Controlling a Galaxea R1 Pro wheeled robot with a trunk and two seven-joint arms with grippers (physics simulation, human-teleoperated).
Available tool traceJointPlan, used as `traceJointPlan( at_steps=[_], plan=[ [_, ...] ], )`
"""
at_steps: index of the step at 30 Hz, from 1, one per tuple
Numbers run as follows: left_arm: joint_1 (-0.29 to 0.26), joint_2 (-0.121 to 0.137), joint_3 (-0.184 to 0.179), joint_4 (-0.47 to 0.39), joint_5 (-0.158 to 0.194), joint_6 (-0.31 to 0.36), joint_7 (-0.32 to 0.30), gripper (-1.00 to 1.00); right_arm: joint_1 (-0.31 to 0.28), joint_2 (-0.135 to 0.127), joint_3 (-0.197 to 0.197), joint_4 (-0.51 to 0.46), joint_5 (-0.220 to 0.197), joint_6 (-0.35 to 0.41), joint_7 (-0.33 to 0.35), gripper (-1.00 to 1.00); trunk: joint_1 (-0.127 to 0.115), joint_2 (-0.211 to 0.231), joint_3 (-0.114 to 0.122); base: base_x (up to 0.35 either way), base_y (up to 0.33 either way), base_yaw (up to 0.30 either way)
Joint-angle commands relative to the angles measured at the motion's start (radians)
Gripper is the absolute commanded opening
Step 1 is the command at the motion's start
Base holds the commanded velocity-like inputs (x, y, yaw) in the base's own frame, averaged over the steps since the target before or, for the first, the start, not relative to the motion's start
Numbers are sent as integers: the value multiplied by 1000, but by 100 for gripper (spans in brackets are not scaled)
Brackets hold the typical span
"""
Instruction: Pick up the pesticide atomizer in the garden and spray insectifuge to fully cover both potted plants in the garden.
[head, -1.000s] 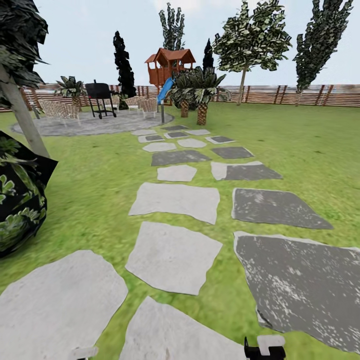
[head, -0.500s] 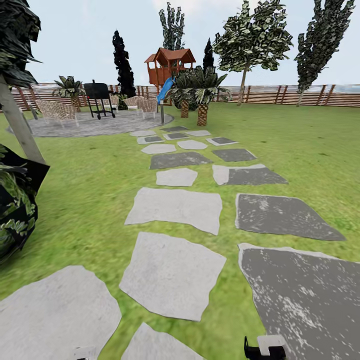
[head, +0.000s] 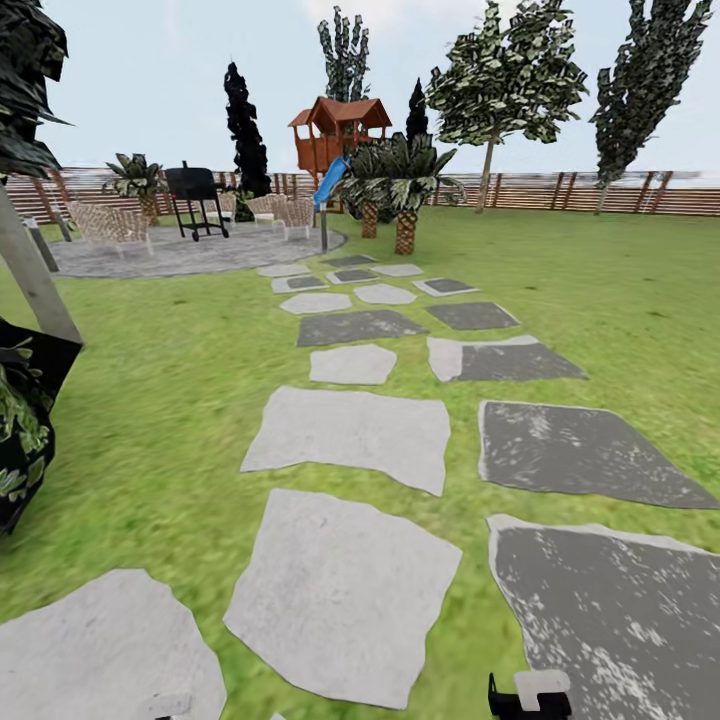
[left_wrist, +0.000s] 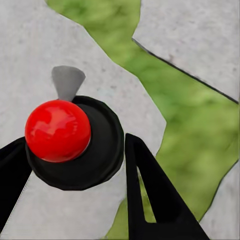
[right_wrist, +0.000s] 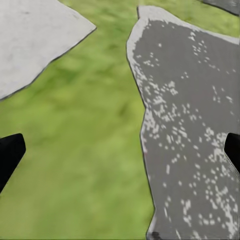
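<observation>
Left claw (left_wrist: 75, 165) clenched round glossy red ball on black disc; right claw (right_wrist: 120, 150) released above speckled grey stone (right_wrist: 195, 125).

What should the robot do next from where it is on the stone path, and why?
Probably roll forward along the stepping stones toward the paved patio. No small potted plants are in view yet, and the path runs straight there across the lawn. The left gripper has its fingers around a black object with a red ball top, so carrying seems settled; the right gripper is open over grass.
</observation>
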Motion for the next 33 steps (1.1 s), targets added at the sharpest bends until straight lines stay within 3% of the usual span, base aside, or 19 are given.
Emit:
traceJointPlan(
  at_steps=[1,33],
  plan=[
    [-1,0,-8,1,10,-3,-2,-100,-1,0,-6,2,11,-2,-5,100,0,0,-1,340,0,0],
    [-1,2,-8,1,10,-3,-2,-100,-1,1,-6,2,11,-3,-5,100,0,0,-1,339,-36,0]
  ],
)
